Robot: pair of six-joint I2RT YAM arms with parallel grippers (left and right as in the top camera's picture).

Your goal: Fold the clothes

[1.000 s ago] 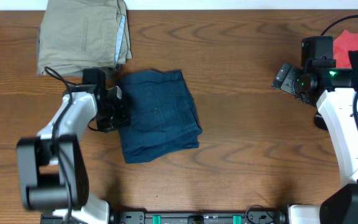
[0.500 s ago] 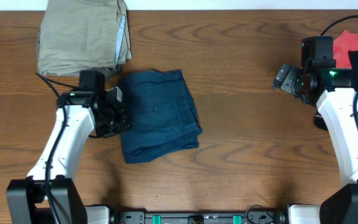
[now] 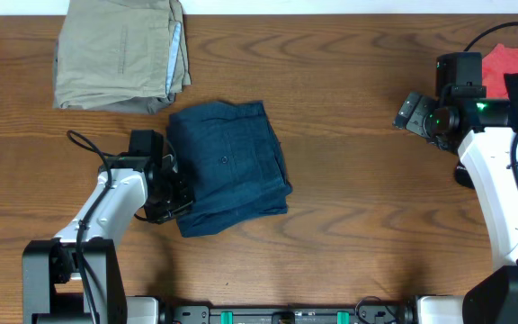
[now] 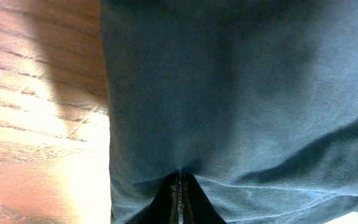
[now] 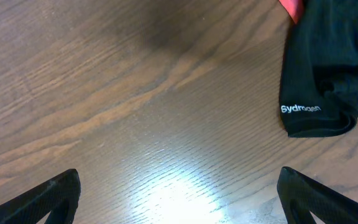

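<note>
1. Although the left gripper (image 4: 179, 198) has its jaws pressed together, the left wrist view does not settle whether a pinch of cloth sits between them; the tips lie against the near edge of the shorts (image 4: 241, 93), where small creases run out from them.
2. From overhead, that gripper (image 3: 176, 196) sits at the lower left corner of the shorts (image 3: 232, 166), which lie on the table (image 3: 358, 207) as a compact, layered rectangle, left of centre.
3. By my reading the folding itself is essentially done: no loose leg or waistband sticks out, though the lower layers are slightly offset along the right and bottom edges.
4. What looks left is tidying those edges, then perhaps moving the bundle toward the folded khaki garment (image 3: 120, 54) just beyond it.
5. Well apart, the right gripper (image 5: 179, 205) hangs with its jaws spread wide over bare wood, holding nothing, near a black garment (image 5: 328, 68) and a red one (image 3: 511, 58).
</note>
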